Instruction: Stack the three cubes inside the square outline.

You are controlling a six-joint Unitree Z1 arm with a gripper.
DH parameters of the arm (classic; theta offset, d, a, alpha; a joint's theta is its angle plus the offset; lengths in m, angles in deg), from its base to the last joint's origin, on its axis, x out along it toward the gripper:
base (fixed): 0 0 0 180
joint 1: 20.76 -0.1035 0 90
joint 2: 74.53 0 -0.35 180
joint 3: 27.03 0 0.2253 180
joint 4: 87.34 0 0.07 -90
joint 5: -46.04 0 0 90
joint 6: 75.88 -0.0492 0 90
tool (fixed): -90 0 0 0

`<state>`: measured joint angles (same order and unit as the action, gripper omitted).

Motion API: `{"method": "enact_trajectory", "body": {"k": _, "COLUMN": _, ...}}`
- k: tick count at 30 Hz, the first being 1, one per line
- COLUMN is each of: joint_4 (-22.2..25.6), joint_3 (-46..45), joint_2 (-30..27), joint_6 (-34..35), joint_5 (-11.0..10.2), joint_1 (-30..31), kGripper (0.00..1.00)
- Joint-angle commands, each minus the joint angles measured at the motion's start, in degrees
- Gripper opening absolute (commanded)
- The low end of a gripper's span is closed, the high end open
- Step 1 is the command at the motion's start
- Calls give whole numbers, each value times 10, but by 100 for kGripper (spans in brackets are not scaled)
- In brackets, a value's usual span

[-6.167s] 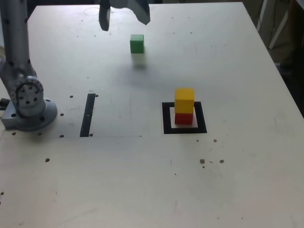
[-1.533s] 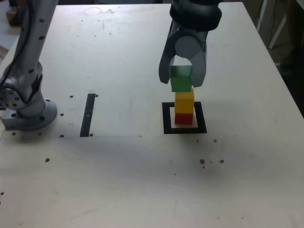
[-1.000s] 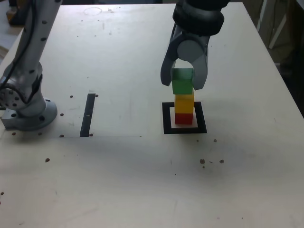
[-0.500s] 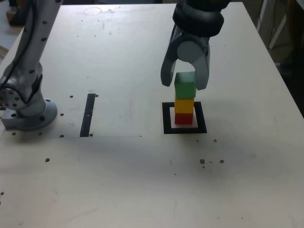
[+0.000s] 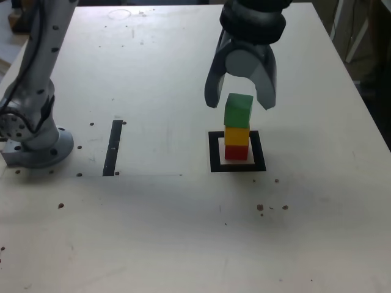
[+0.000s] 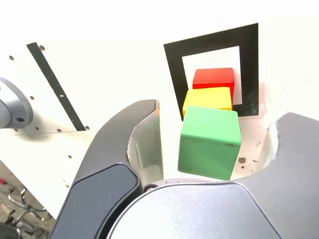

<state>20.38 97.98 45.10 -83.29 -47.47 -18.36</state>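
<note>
White tabletop (image 5: 153, 232) below, my gripper (image 5: 240, 104) straddles, jaws apart and gripping nothing, the green cube (image 5: 238, 110) resting between them atop yellow cube (image 5: 237, 135) and red cube (image 5: 236, 152) inside the square outline (image 5: 214, 152), so I judge clearance lies straight up.

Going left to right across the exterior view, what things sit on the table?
Robot arm base → straight black tape strip → square outline holding the stack of red cube, yellow cube and green cube.
</note>
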Motion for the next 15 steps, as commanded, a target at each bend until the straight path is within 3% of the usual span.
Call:
{"method": "enact_trajectory", "body": {"k": 1, "joint_4": 7, "joint_3": -5, "joint_2": -20, "joint_6": -1, "joint_5": -4, "joint_1": 0, "kGripper": 100}}
{"method": "enact_trajectory", "body": {"k": 15, "joint_4": 6, "joint_3": -134, "joint_2": -179, "joint_6": 10, "joint_5": -24, "joint_1": -7, "kGripper": 100}}
